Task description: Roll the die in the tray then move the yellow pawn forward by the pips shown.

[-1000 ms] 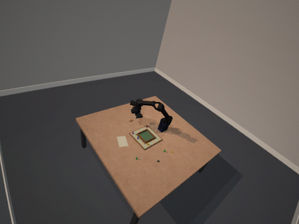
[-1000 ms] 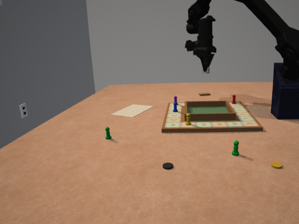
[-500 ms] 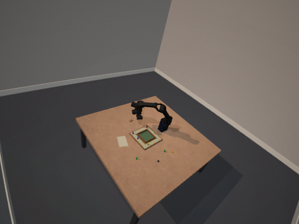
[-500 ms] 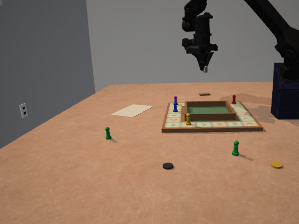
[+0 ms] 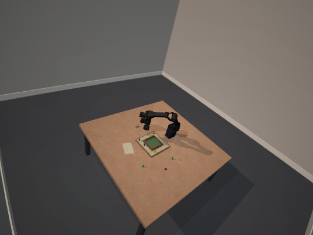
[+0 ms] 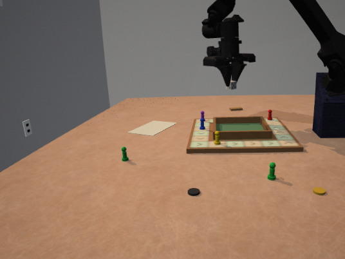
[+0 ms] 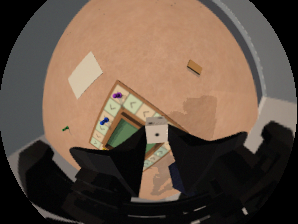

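My gripper [image 6: 232, 84] [image 7: 156, 127] is shut on the white die [image 6: 233, 85] [image 7: 157, 132] and holds it in the air, well above the table and behind the tray in the exterior view. The wrist view shows one dark pip on a die face. The tray [image 6: 239, 134] [image 5: 153, 142] has a green floor and brown walls and stands in the middle of the board [image 6: 244, 149] [image 5: 139, 147]. The yellow pawn [image 6: 217, 138] [image 5: 155, 151] stands upright on the board's front track, near its left corner.
On the board stand a blue pawn [image 6: 202, 124], a purple pawn [image 6: 202, 115] and a red pawn [image 6: 270, 115]. Off it are green pawns [image 6: 124, 154] [image 6: 271, 171], a black disc [image 6: 194, 192], a yellow disc [image 6: 319, 191], a paper sheet [image 6: 152, 128] and a brown block [image 7: 194, 67].
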### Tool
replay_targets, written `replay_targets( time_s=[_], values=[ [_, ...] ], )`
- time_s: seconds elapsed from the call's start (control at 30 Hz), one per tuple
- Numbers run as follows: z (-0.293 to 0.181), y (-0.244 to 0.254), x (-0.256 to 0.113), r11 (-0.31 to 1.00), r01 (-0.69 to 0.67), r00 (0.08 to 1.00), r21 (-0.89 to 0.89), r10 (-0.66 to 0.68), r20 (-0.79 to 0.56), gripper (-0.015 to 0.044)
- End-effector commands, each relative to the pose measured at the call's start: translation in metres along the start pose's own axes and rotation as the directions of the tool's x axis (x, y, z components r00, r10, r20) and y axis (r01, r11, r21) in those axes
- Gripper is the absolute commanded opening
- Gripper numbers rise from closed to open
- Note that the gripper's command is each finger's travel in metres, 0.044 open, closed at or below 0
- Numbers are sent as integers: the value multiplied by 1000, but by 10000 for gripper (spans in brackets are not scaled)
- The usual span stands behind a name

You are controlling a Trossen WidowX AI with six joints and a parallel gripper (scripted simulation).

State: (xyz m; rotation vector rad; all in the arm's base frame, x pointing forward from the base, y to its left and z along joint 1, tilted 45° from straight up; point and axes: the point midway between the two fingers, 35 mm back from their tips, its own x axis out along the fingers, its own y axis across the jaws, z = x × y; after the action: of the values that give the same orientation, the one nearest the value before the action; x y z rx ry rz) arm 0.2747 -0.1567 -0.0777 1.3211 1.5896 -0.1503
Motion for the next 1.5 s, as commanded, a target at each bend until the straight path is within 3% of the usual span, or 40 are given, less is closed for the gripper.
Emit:
replay_targets(
  time_s=[0.0,0.4,0.83,1.13,1.47],
  values=[
    [-16,16,3,993,-5,1000,119,5,0,0],
    [-57,50,14,916,-8,1000,402,11,-7,0],
    [-107,76,28,745,0,999,667,22,-25,0],
    [-114,78,30,720,5,999,694,19,-27,0],
    [-116,69,41,703,100,961,704,-253,115,0]
  ],
)
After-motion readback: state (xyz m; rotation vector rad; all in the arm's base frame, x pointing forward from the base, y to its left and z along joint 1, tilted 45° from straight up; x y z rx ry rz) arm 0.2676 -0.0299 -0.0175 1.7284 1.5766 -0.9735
